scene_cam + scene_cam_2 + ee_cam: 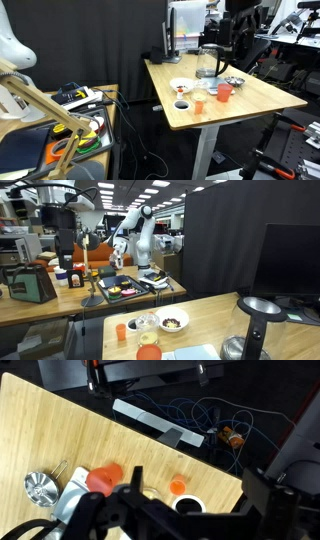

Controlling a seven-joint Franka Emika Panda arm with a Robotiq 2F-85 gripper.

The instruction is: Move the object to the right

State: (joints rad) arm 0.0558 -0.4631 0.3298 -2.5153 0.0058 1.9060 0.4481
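Several small things stand on the wooden table (260,100). In an exterior view these are a red cup (224,92), a small orange cup (199,108), a white bowl (181,86), a glass pitcher (207,62) and a metal strainer (236,81). The wrist view shows the red cup (100,480), the orange cup (178,486), a white-rimmed cable hole in the table and the strainer (40,488) from above. My gripper (200,500) is open and empty, high above them. It hangs over the table's far side (238,45).
A kitchen scale (75,485) lies by the strainer. Cables and a grey bar (160,425) lie on the floor past the table edge. A side bench with tools (70,110) stands beside the table. A monitor (172,55) stands at the back.
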